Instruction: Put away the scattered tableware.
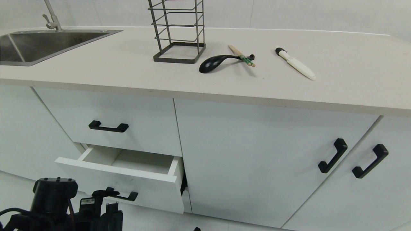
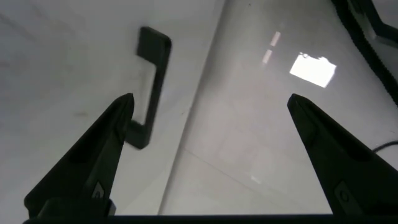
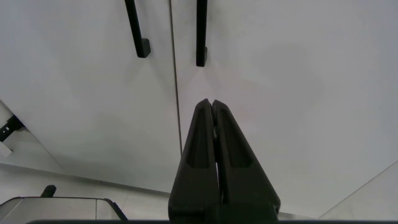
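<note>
On the counter (image 1: pixel 96 73) lie the black spoon (image 1: pixel 212 63), chopsticks (image 1: pixel 241 55) and white knife (image 1: pixel 295 63). Below, the drawer (image 1: pixel 128 187) stands open, presumably to receive them. The left gripper (image 2: pixel 210 99) gapes near its handle (image 1: pixel 123 195); the right gripper (image 3: pixel 212 109) is pinched together.

On the counter there is one black spoon (image 1: pixel 210 63), one pair of chopsticks (image 1: pixel 241 55), one white knife (image 1: pixel 295 63) and one wire rack (image 1: pixel 178 32). There is one sink (image 1: pixel 41 45) with one tap (image 1: pixel 51 17). Below are two drawers (image 1: pixel 144 128), two doors (image 1: pixel 257 160) and four black handles (image 1: pixel 108 127)
</note>
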